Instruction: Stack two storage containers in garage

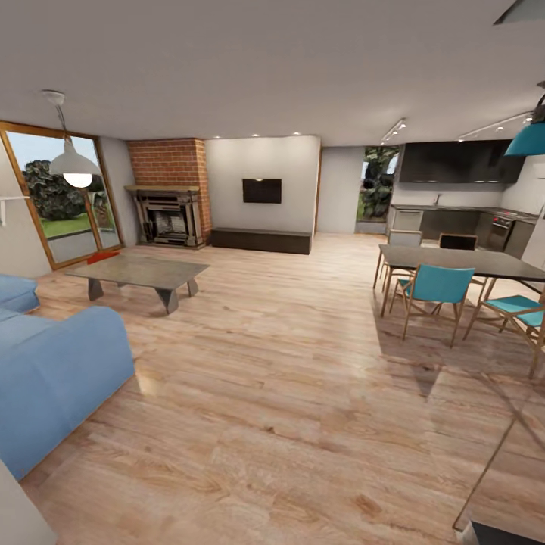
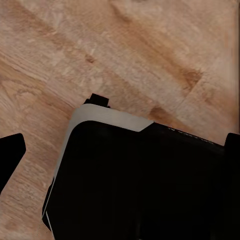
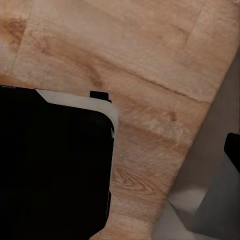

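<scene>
I am in the living room, with its light wood plank floor [image 1: 288, 363] ahead. A small red-orange shape [image 1: 102, 257], likely one of the storage containers, peeks out behind the grey-topped coffee table [image 1: 140, 271] at the far left. The garage is out of view. In the left wrist view my left gripper [image 2: 120, 150] hangs open over the planks and my dark base, one black fingertip [image 2: 11, 155] at each side. In the right wrist view my right gripper [image 3: 120, 155] looks open too, with one fingertip [image 3: 233, 150] at the edge and nothing held.
A blue sofa [image 1: 53, 371] stands close at the left. A dining table [image 1: 462, 261] with teal chairs [image 1: 435, 291] is at the right, a kitchen behind it. Wood-framed glass doors [image 1: 64, 200], a brick fireplace [image 1: 170, 204] and a wall TV [image 1: 262, 191] line the far side.
</scene>
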